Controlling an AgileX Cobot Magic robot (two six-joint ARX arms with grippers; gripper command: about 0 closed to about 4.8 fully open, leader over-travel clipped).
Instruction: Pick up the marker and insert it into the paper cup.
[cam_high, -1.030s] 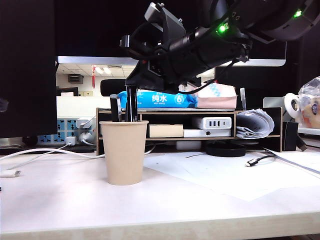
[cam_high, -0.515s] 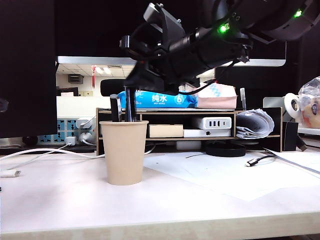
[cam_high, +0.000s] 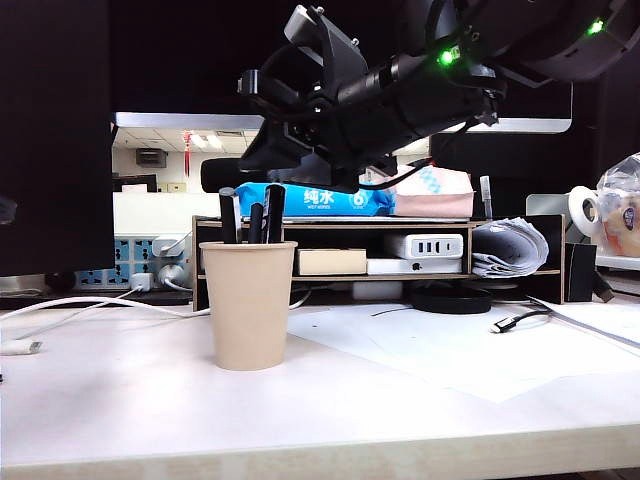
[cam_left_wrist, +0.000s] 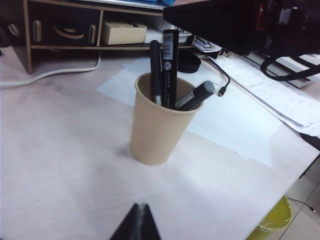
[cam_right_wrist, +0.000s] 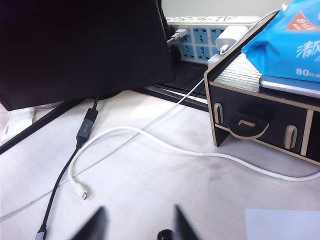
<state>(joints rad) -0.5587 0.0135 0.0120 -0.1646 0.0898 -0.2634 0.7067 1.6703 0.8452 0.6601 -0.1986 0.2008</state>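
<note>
Marker (cam_left_wrist: 169, 67) upright in paper cup (cam_left_wrist: 157, 127); right gripper (cam_right_wrist: 136, 220) jaws apart above; left gripper (cam_left_wrist: 139, 223) nearby.

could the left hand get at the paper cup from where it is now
Probably yes. In the left wrist view the left hand sits back from the paper cup with only bare table between them. The right hand hovers above the cup's rim, so a side approach looks safer.
</note>
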